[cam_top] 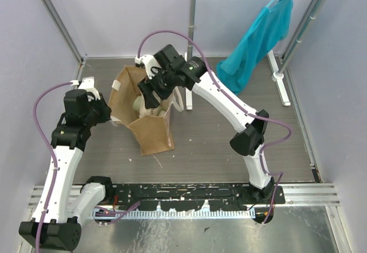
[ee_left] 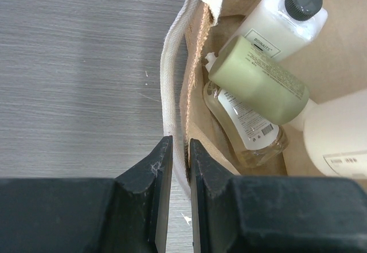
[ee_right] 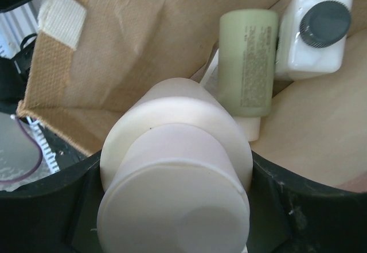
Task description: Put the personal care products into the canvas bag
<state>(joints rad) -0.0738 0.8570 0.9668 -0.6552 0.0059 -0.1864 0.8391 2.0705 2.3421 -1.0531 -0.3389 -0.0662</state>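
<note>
The tan canvas bag (cam_top: 153, 131) stands upright on the table, its mouth open. My left gripper (cam_top: 109, 111) (ee_left: 180, 144) is shut on the bag's rim and whitish strap handle (ee_left: 172, 81) at the bag's left side. My right gripper (cam_top: 150, 95) (ee_right: 178, 175) hangs in the bag's mouth, shut on the cream round bottle (ee_right: 178, 161) (ee_left: 338, 132). Inside the bag (ee_right: 143, 35) lie the olive-green bottle (ee_left: 258, 80) (ee_right: 248, 63), the white rectangular bottle with a dark cap (ee_left: 281, 20) (ee_right: 315, 32) and, underneath, the amber clear bottle (ee_left: 246, 127).
A teal cloth garment (cam_top: 258, 41) hangs from a metal rack at the back right, with one rack pole (cam_top: 191, 35) just behind the bag. A black rail (cam_top: 189, 195) runs along the near edge. Purple walls close in both sides.
</note>
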